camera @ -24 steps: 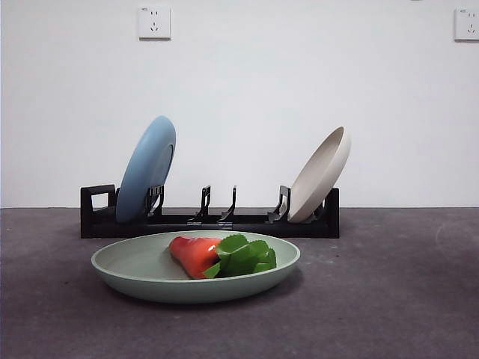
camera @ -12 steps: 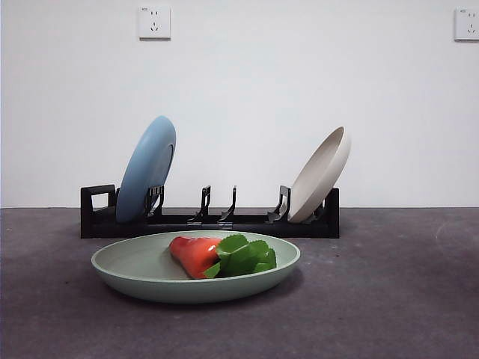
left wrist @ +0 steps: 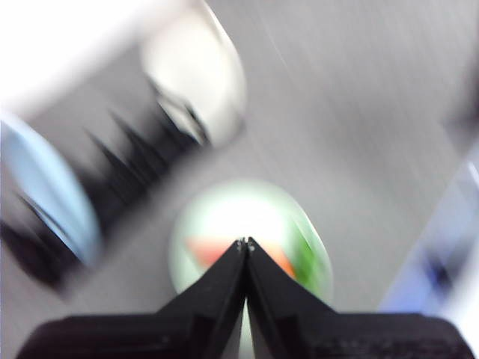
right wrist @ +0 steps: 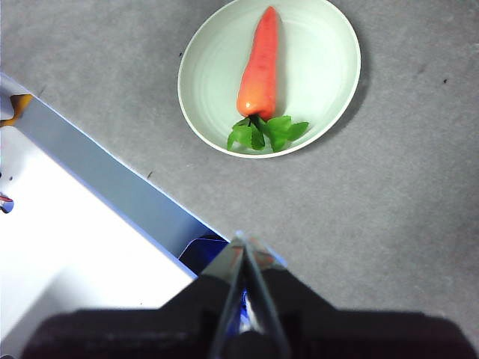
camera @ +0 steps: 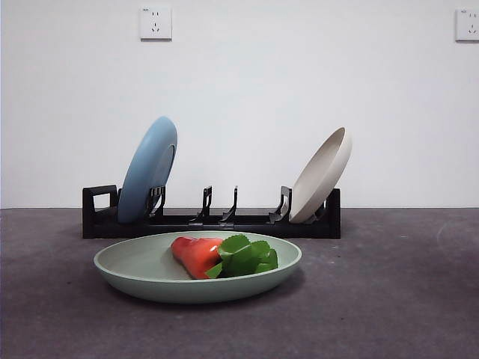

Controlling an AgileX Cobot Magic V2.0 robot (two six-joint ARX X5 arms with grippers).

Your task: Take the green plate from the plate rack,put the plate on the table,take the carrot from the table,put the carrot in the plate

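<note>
The green plate lies flat on the table in front of the plate rack. The carrot lies in the plate, its green leaves to the right. The right wrist view shows the plate and the carrot from high above. My right gripper is shut and empty, well apart from the plate. The left wrist view is blurred; my left gripper is shut and empty, high above the plate. Neither arm shows in the front view.
A light blue plate stands at the left end of the rack and a cream-beige plate at the right end. A white and blue edge lies beside the table in the right wrist view.
In the front view the whole picture has shifted a touch to the right. The plate, carrot and rack have not moved relative to each other.
</note>
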